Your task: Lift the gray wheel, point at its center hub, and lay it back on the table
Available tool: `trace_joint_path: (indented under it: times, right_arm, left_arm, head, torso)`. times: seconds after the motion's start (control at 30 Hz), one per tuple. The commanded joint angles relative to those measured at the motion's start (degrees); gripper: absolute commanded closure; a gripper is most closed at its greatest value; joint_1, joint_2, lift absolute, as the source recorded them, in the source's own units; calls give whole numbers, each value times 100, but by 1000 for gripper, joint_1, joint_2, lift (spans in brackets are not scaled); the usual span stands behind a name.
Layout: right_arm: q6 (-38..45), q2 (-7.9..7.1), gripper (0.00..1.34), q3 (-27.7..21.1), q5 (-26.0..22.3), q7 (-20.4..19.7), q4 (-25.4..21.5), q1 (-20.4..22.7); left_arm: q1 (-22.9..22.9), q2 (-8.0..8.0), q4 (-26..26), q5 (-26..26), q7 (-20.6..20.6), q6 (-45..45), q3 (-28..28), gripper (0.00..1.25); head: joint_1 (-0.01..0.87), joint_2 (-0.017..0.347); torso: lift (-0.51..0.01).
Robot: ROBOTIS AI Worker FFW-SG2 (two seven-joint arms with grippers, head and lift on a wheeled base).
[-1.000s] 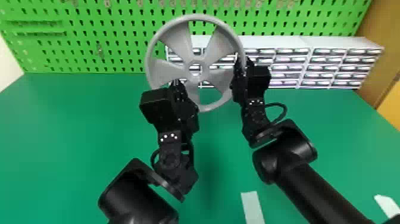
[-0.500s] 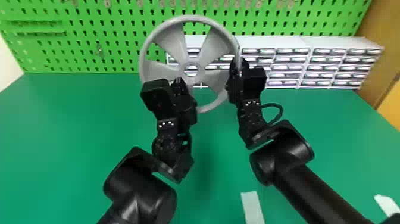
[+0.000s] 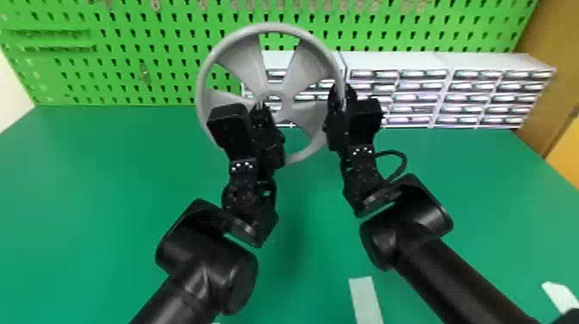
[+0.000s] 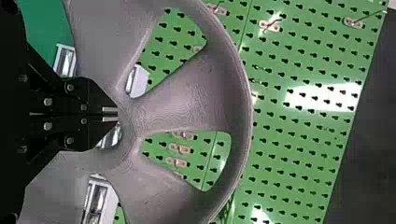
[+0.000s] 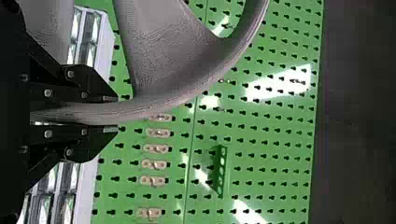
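My right gripper (image 3: pixel 342 101) is shut on the right side of the gray wheel's rim (image 3: pixel 269 28), holding the wheel upright above the table. In the right wrist view the rim (image 5: pixel 154 106) passes between the fingers of that gripper (image 5: pixel 110 114). My left gripper (image 3: pixel 259 105) has its tips at the lower left edge of the center hub (image 3: pixel 272 95). From the left wrist, the gripper (image 4: pixel 110 114) shows its fingers together, tips at the hub's ring (image 4: pixel 130 116); whether they touch it, I cannot tell.
White drawer cabinets (image 3: pixel 398 62) stand at the table's back, behind the wheel and to its right. A green pegboard (image 3: pixel 142 64) rises behind the green table (image 3: pixel 107 194). Pale tape strips (image 3: pixel 365 299) lie near the front edge.
The wheel and my right gripper have shifted slightly left. The left gripper has moved a little relative to the wheel, its tips now nearer the hub, while its forearm has swung right.
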Motion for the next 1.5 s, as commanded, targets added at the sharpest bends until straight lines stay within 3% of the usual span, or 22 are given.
trace_joint_path:
  times: [0.0,0.57,1.47]
  right_arm:
    - [-2,-10,1273,57,-14,0,-26,5]
    - [-2,-54,1273,145,-85,0,-141,5]
    - [-2,-54,1273,145,-137,0,-176,14]
  left_arm:
    - [-112,-21,163,58,-38,-79,-77,1190]
    - [-235,-65,418,119,-179,-176,-112,1190]
    - [-182,-74,418,93,-223,-185,-24,1190]
  head:
    - [692,48]
    - [692,48]
    - [692,48]
  torso:
    - [-96]
    - [-96]
    - [-96]
